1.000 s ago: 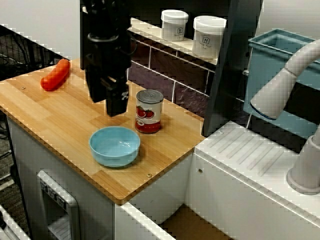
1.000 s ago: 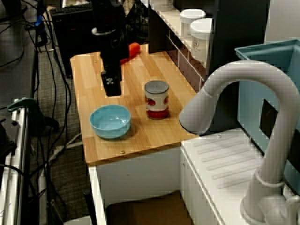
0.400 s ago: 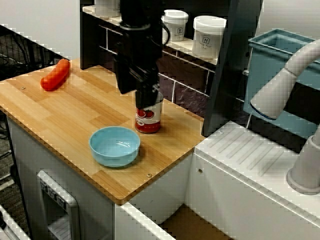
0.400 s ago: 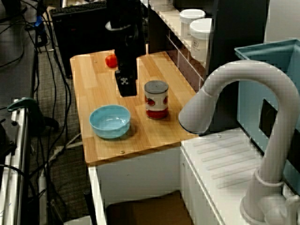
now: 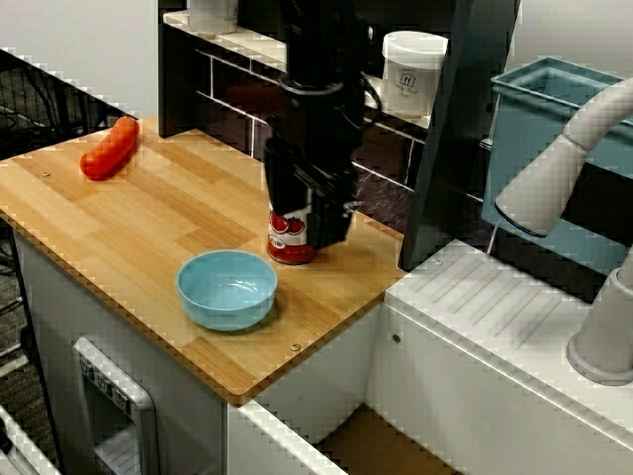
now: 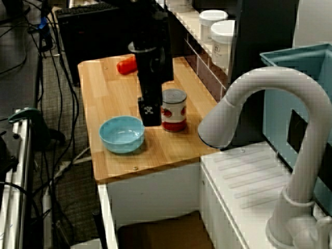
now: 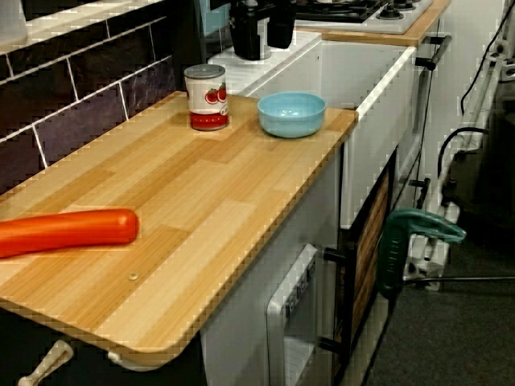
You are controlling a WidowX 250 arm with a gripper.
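In the front view the black gripper (image 5: 309,226) hangs low over the wooden counter (image 5: 148,223), covering most of a red-and-white tomato can (image 5: 287,243). The high view from the sink side puts the gripper (image 6: 150,111) just left of the can (image 6: 174,110), between it and a light blue bowl (image 6: 122,134). In the low view along the counter, two dark fingers (image 7: 248,36) hang apart, above and behind the can (image 7: 206,97) and bowl (image 7: 291,113). Nothing is held. I cannot tell whether a finger touches the can.
An orange-red sausage (image 5: 110,148) lies at the counter's far left corner. White jars (image 5: 413,71) stand on a shelf behind the arm. A dark upright post (image 5: 450,129), a white sink top (image 5: 514,317) and a grey faucet (image 5: 564,168) are on the right.
The arm has swept right from the middle of the counter, staying low, to just beside the can. The can, bowl and sausage have not moved.
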